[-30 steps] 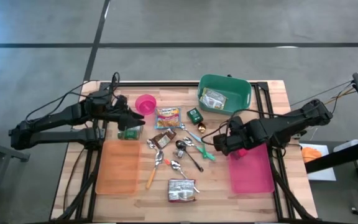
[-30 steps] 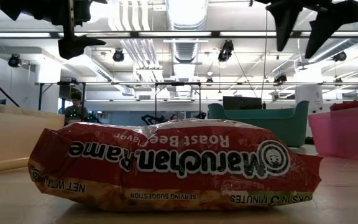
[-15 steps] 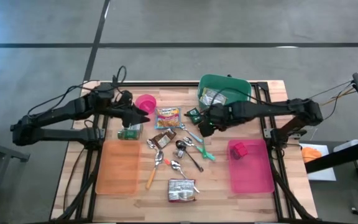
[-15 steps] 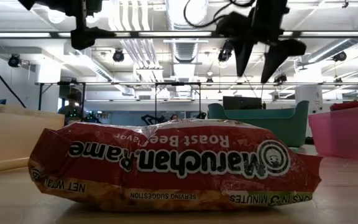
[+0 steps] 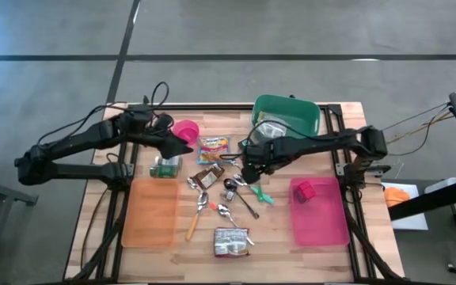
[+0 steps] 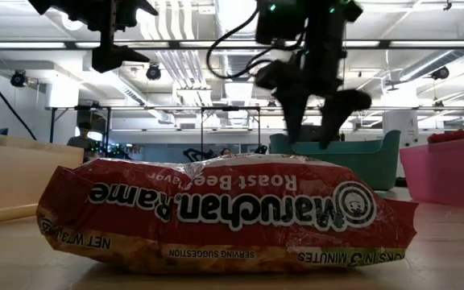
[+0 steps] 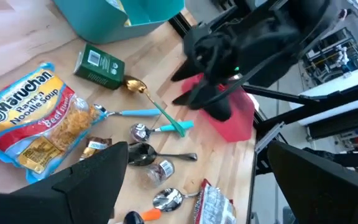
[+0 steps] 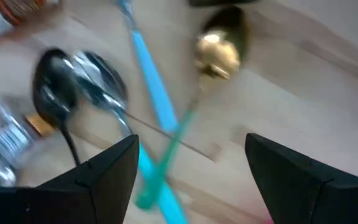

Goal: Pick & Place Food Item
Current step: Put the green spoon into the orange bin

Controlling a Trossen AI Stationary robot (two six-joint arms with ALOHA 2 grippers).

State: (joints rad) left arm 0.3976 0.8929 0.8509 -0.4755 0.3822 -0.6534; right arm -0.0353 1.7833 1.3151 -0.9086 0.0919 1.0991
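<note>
Red ramen packet (image 6: 224, 213) fills low view, gold spoon (image 8: 219, 50) in both wrist views

The ramen packet (image 7: 33, 121) reads "Maruchan Ramen Noodle Soup, Beef"; another packet (image 6: 224, 213) reads "Maruchan Ramen, Roast Beef Flavor"

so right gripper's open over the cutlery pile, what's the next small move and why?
Probably lower the right gripper a little. It hangs open above the table, holding nothing, with the gold spoon and blue-handled spoon under its fingers. Which item it is after, I cannot tell; the ramen packet lies just beside.
</note>
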